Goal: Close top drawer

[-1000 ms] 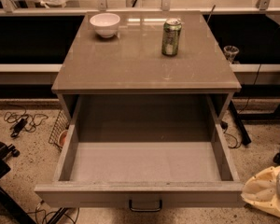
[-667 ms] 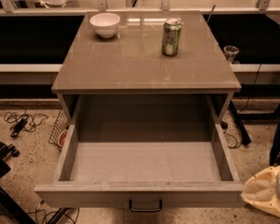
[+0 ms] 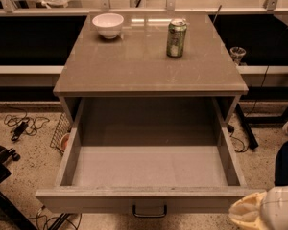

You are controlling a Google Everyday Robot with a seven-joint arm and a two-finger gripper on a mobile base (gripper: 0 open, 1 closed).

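Note:
The top drawer (image 3: 149,166) is pulled far out of the grey-brown cabinet toward the camera, and it is empty inside. Its flat front (image 3: 86,201) runs along the bottom of the view, with a small dark metal handle (image 3: 149,211) at its centre. My gripper (image 3: 264,210) shows as a cream-white shape at the bottom right corner, just beside the right end of the drawer front and a little in front of it. It holds nothing that I can see.
On the cabinet top (image 3: 134,66) stand a white bowl (image 3: 108,24) at back left and a green can (image 3: 176,38) at back right. Cables (image 3: 20,125) and a wire basket (image 3: 61,133) lie on the floor at left. A dark chair base (image 3: 0,176) is bottom left, and a dark-clothed leg (image 3: 285,162) is at right.
The drawer stays open in the same place. The dark shape at the right edge has shifted slightly. My gripper has moved left and down at the bottom right corner.

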